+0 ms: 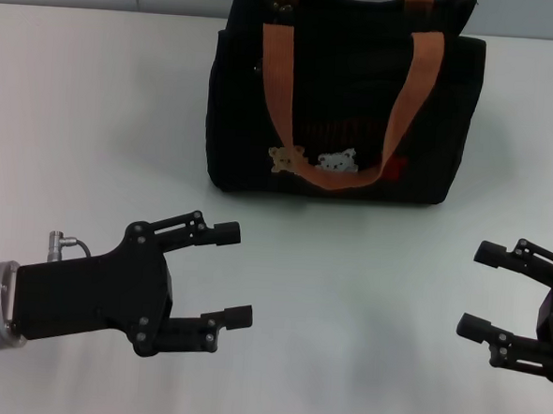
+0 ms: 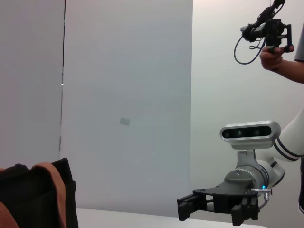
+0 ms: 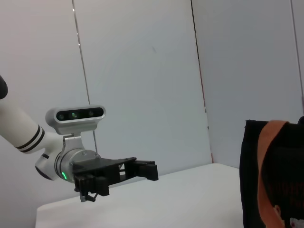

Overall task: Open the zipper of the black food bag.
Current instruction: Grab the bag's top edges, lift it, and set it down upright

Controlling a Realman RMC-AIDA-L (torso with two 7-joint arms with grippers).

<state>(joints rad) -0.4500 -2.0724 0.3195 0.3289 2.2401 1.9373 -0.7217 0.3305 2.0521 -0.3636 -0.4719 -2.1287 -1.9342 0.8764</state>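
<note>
The black food bag (image 1: 338, 126) stands upright at the back middle of the white table, with one orange-brown handle (image 1: 276, 85) draped down its front and bear patches (image 1: 317, 161) low on that face. Its zipper cannot be made out against the black top rim. My left gripper (image 1: 244, 274) hovers open in front of the bag, to its left. Opposite it, my right gripper (image 1: 469, 287) is open too, in front and to the right. Both are well clear of the bag with nothing between their fingers. A corner of the bag (image 2: 33, 199) shows in the left wrist view, another (image 3: 275, 180) in the right wrist view.
The white table (image 1: 94, 111) spreads around the bag. A pale wall stands behind it. In the left wrist view a person's hand (image 2: 273, 54) holds a camera rig up at the far side.
</note>
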